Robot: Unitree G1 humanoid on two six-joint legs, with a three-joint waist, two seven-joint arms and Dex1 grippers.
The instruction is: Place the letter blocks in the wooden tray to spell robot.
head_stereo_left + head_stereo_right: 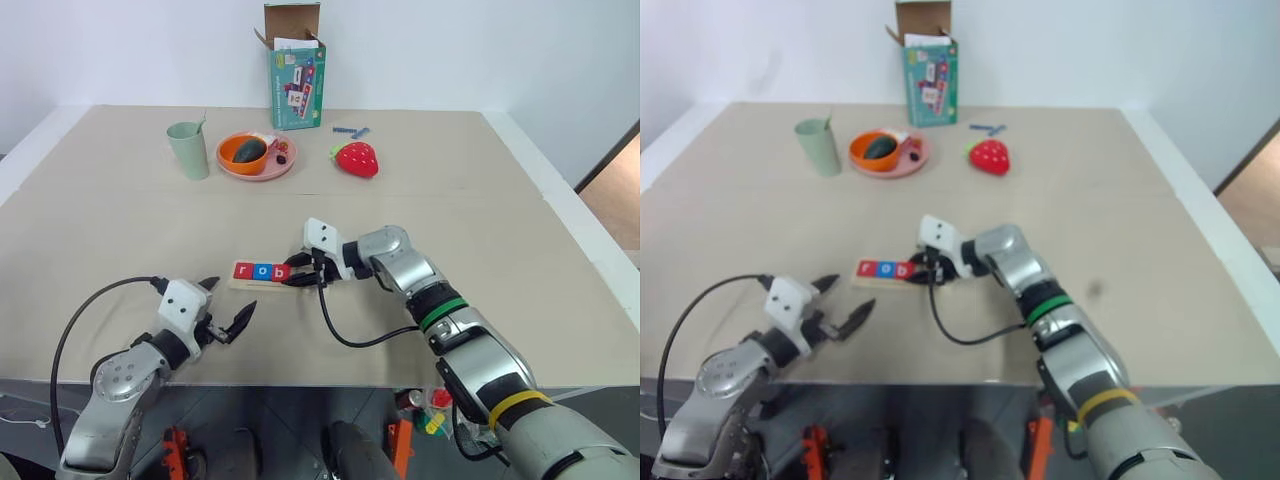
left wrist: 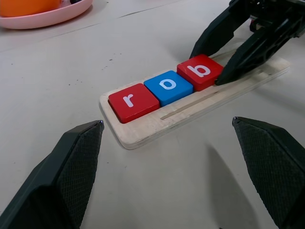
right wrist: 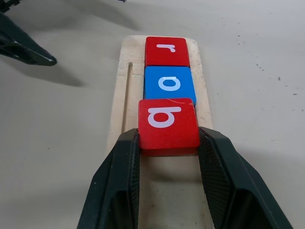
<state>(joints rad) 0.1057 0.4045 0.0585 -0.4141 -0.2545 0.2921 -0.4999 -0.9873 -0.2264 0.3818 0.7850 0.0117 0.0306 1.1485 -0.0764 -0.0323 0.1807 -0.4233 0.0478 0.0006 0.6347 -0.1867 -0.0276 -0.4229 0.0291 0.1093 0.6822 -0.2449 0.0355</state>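
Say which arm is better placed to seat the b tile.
Right. Its tool is shut on the b tile, already over the tray beside the o tile. The left tool hangs open, short of the tray.

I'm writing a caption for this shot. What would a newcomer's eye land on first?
The red and blue tiles reading r, o, b in the tray at the table's middle, with the right tool clamped on the red b. The left tool hangs open near the tray's r end. At the far edge, a bright strawberry sits beside a pink plate.
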